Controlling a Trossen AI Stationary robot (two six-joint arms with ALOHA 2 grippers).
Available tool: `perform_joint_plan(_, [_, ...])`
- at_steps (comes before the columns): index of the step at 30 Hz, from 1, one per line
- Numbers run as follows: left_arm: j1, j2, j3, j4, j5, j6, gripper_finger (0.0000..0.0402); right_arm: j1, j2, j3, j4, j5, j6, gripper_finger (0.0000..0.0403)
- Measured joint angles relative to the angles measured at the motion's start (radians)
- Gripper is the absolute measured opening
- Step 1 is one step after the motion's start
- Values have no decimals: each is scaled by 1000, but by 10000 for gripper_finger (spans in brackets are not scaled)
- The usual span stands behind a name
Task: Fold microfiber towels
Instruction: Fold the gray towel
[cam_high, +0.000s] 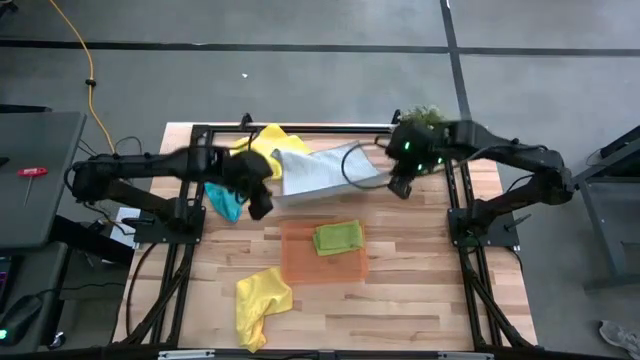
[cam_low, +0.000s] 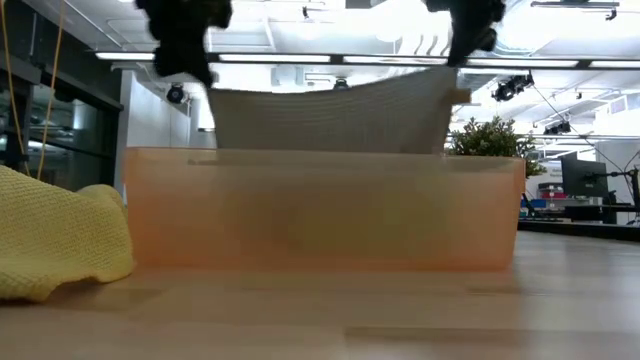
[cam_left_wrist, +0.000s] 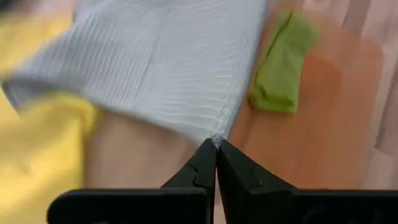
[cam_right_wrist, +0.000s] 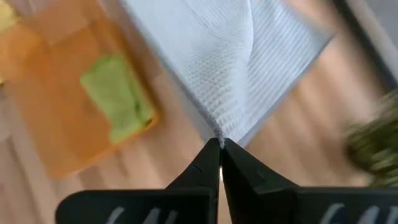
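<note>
The light grey towel (cam_high: 318, 170) hangs stretched and ribbed above the tabletop's far edge. The left gripper (cam_left_wrist: 216, 144) and the right gripper (cam_right_wrist: 220, 144) each pinch one of its corners, fingers fully closed.

The light wooden surface (cam_high: 420, 270) carries a translucent orange bin (cam_high: 325, 262) near its middle, with a folded lime green towel (cam_high: 338, 237) lying in it. A crumpled yellow towel (cam_high: 260, 300) lies on the boards beside the bin's front left corner. Toward the back lie a teal-blue towel (cam_high: 226, 202), a second yellow towel (cam_high: 272, 142) and a small potted plant (cam_high: 422, 117).
</note>
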Motion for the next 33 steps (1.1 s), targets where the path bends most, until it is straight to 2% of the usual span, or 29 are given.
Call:
perform_joint_plan(3, [-83, -25, -79, -1, 4, -159, 0, 88, 0, -80, 23, -16, 113, 0])
perform_joint_plan(6, [-155, -41, -110, 0, 55, -281, 0, 161, 1, -143, 61, -26, 203, 0])
perform_joint_plan(10, [-219, -45, -94, -3, 79, -359, 0, 206, 1, -161, 106, -31, 279, 0])
perform_joint_plan(14, [-210, -45, -53, -4, 118, -345, 0, 212, 1, -127, 115, -54, 311, 0])
perform_joint_plan(18, [-134, -45, -36, -7, 63, -296, 0, 172, 1, -118, 137, 16, 335, 0])
perform_joint_plan(25, [90, -36, -34, -9, -77, -174, 0, 39, 1, -195, 176, 124, 365, 0])
perform_joint_plan(29, [200, -4, -34, -8, -83, -96, 0, -30, 1, -289, 282, 136, 364, 0])
perform_joint_plan(33, [257, 55, -34, -7, -74, -39, 0, -71, 1, -398, 460, 127, 366, 0])
